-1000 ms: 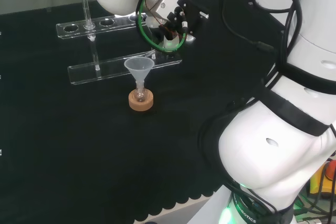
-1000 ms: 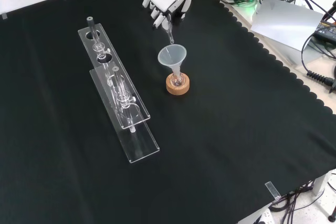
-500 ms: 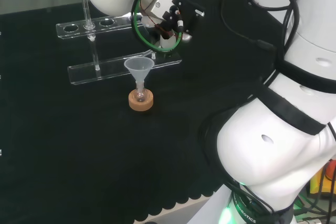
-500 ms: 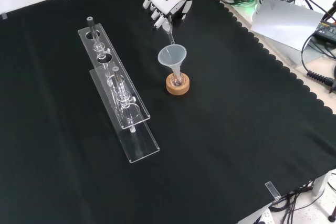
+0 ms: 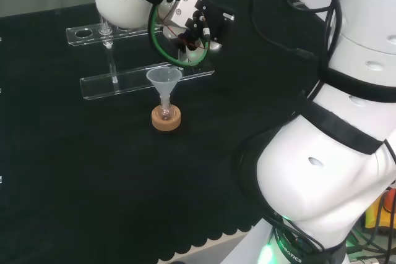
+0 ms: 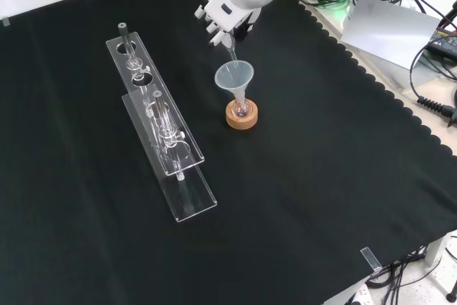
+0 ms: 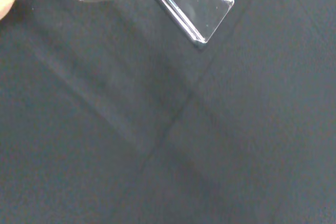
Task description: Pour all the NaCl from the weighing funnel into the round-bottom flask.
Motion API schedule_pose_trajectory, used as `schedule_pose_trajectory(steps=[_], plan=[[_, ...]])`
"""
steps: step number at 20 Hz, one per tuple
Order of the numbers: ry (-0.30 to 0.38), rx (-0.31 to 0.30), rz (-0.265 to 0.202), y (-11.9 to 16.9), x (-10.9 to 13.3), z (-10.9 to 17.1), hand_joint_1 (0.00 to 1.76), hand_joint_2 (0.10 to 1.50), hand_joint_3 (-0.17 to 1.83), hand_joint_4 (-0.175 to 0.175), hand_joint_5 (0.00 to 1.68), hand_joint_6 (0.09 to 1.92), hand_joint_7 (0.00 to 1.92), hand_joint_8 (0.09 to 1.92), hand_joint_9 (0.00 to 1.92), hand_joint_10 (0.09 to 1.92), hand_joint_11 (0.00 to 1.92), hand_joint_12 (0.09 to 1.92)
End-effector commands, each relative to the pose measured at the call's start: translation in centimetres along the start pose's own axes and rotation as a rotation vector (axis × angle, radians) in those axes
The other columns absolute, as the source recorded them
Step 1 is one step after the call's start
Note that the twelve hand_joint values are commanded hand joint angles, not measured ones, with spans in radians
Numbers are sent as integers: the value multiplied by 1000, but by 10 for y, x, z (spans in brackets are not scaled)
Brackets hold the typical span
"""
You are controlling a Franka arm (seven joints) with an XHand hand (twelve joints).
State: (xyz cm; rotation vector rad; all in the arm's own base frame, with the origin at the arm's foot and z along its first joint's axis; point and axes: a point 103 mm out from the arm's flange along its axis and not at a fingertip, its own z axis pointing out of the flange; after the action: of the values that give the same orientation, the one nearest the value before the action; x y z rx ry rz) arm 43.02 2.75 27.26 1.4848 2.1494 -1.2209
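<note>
Front view shows the robot hand (image 6: 223, 13) pinching a thin clear weighing funnel (image 6: 231, 49), its tip just over the plastic funnel (image 6: 234, 76) in the small round-bottom flask (image 6: 242, 110) on a cork ring (image 6: 241, 116). I judge it should tilt slowly and keep the tip inside the rim. Black cloth covers the desk (image 6: 321, 176); a clear tube rack (image 6: 161, 126) stands left.

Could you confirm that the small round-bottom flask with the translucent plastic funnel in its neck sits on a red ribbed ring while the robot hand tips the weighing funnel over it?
Not quite: the stand is a round cork ring, not a red ribbed one, as the front view shows. Otherwise yes: the small round-bottom flask carries the translucent plastic funnel, and the robot hand tips the clear glass weighing funnel over it.
</note>
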Motion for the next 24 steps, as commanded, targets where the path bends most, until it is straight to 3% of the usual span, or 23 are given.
schedule_pose_trajectory(steps=[1, 12, 24], plan=[[-53, 15, 2, 3, 0, -2, 1253, 1032, -17, 63, 1169, 734, 1220, 610, 1430, 194, 1157, 819], [-128, 22, 3, 5, 4, -10, 1252, 1032, -16, 62, 1169, 736, 1218, 612, 1429, 192, 1157, 818], [-278, 66, 18, 5, 8, -27, 1252, 1033, -16, 62, 1170, 737, 1215, 614, 1427, 189, 1157, 816]])
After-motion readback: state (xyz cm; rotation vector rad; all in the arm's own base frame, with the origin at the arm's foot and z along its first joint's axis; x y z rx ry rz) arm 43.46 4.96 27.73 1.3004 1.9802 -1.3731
